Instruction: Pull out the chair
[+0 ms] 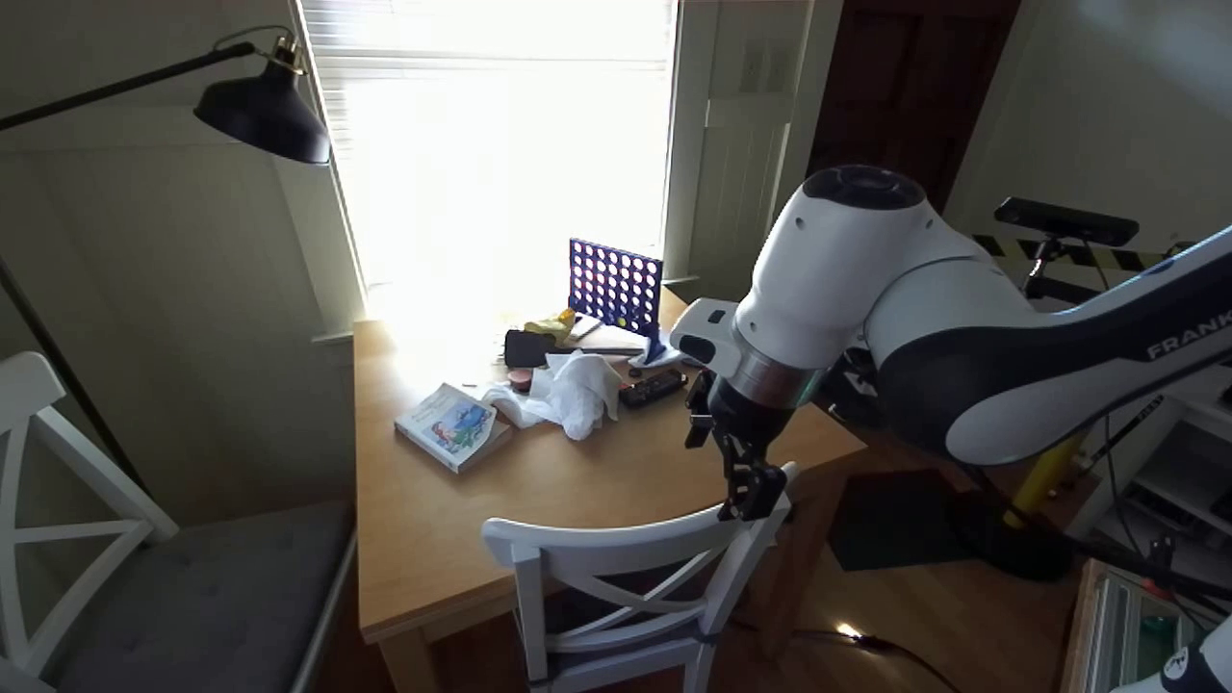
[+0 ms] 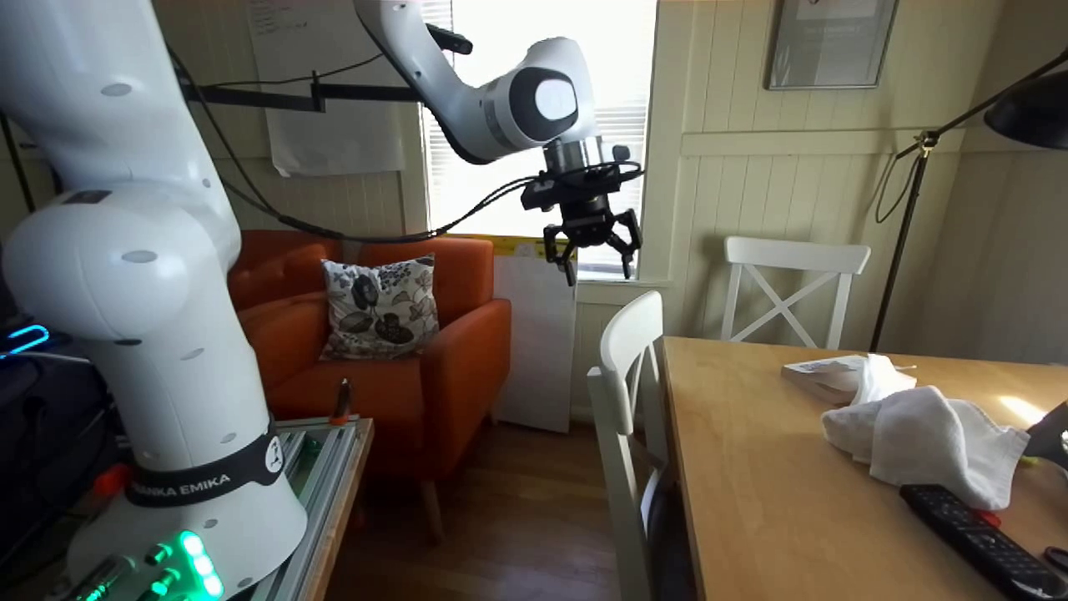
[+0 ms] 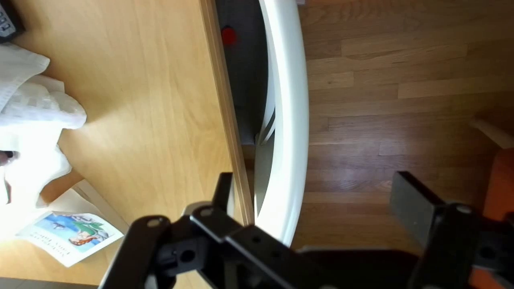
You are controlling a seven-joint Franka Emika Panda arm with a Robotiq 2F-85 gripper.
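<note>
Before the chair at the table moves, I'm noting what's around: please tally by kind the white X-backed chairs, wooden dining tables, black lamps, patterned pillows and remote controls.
White X-backed: 2 (table-side chair, wall-side chair)
Wooden dining table: 1
Black lamp: 1
Patterned pillow: 1
Remote control: 1
Total: 6

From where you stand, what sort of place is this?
Probably a home, perhaps a living and dining room, though I can't be sure. A wooden table with a white chair at its edge, and an orange armchair with a patterned cushion, suggest it.
</note>
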